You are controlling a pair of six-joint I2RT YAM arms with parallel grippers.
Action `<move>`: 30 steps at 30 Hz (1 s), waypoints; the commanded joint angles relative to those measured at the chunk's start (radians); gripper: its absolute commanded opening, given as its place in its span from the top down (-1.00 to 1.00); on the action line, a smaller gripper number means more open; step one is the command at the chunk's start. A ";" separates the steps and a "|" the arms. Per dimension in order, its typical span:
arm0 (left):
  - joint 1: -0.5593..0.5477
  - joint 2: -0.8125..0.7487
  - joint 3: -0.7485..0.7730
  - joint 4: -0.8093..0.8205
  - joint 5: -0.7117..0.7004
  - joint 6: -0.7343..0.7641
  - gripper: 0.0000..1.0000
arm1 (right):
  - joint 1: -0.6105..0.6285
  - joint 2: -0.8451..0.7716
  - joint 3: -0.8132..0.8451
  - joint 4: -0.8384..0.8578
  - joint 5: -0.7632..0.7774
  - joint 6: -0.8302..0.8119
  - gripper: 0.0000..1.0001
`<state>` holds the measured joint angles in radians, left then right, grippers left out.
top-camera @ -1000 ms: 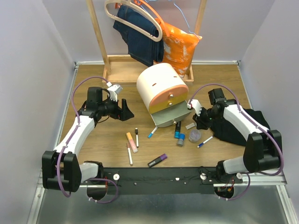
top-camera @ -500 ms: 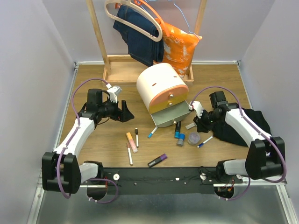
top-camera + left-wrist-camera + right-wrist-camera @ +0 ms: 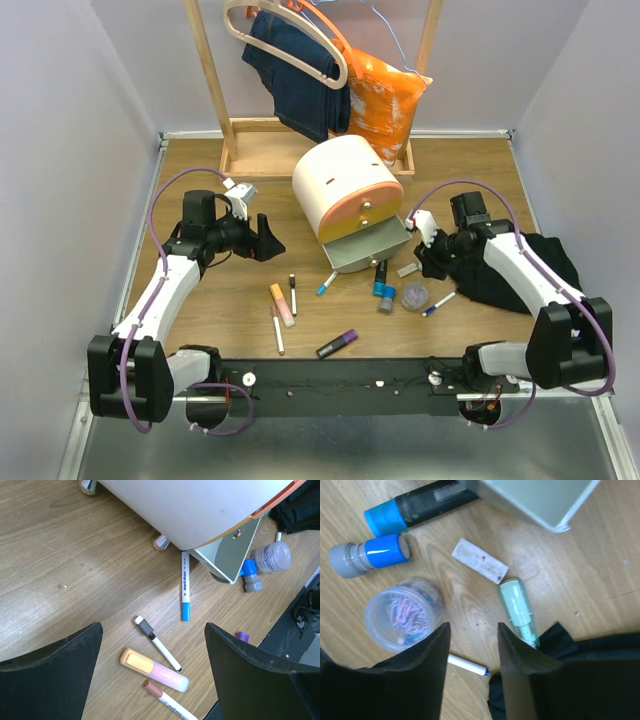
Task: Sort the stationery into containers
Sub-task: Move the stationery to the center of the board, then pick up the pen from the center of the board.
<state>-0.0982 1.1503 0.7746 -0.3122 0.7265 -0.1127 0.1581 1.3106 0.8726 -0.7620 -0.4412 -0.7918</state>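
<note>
Right pincer (image 3: 473, 630) has barely moved — pointing down, narrowly open, empty; left pincer (image 3: 153, 627) gapes wide, empty.

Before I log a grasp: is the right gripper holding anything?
No, the right gripper is open, its fingers apart and gripping nothing.

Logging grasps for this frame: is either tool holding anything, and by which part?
Nothing is held: the left tool and right tool are both open and empty.

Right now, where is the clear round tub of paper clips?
In the top view the tub sits on the robot's right side, between a blue-and-grey tube and a white pen, near the open drawer.
</note>
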 commanded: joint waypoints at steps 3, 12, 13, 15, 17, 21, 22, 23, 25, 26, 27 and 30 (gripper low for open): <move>0.012 -0.017 -0.005 -0.018 0.004 0.028 -0.83 | -0.020 0.029 0.026 0.088 0.074 -0.059 -0.23; 0.018 0.006 0.018 -0.065 0.004 0.061 -0.84 | -0.080 0.136 0.059 0.116 0.055 -0.220 -0.51; 0.022 0.014 0.023 -0.074 0.002 0.064 -0.84 | -0.081 0.150 0.059 0.113 0.050 -0.246 -0.50; 0.023 0.023 0.037 -0.085 -0.006 0.077 -0.84 | -0.083 0.162 0.052 0.125 0.053 -0.297 -0.49; 0.026 0.038 0.052 -0.096 -0.010 0.087 -0.84 | -0.089 0.190 0.055 0.128 0.050 -0.322 -0.48; 0.034 0.065 0.080 -0.111 -0.025 0.108 -0.84 | -0.092 0.246 0.080 0.121 0.035 -0.368 -0.43; 0.035 0.075 0.084 -0.119 -0.029 0.108 -0.84 | -0.094 0.254 0.083 0.118 0.029 -0.374 -0.43; 0.037 0.078 0.092 -0.119 -0.032 0.107 -0.84 | -0.094 0.275 0.088 0.115 0.025 -0.380 -0.43; 0.041 0.091 0.097 -0.126 -0.039 0.135 -0.84 | -0.094 0.291 0.094 0.113 0.021 -0.396 -0.41; 0.043 0.092 0.100 -0.130 -0.042 0.137 -0.84 | -0.094 0.300 0.094 0.110 0.016 -0.400 -0.40; 0.045 0.094 0.104 -0.130 -0.044 0.139 -0.84 | -0.094 0.315 0.097 0.107 0.015 -0.409 -0.40; 0.048 0.106 0.107 -0.134 -0.050 0.143 -0.84 | -0.095 0.340 0.095 0.102 0.002 -0.429 -0.37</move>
<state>-0.0608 1.2392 0.8516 -0.4156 0.7036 -0.0036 0.0700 1.6070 0.9440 -0.6506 -0.3954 -1.1572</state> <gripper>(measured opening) 0.919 0.696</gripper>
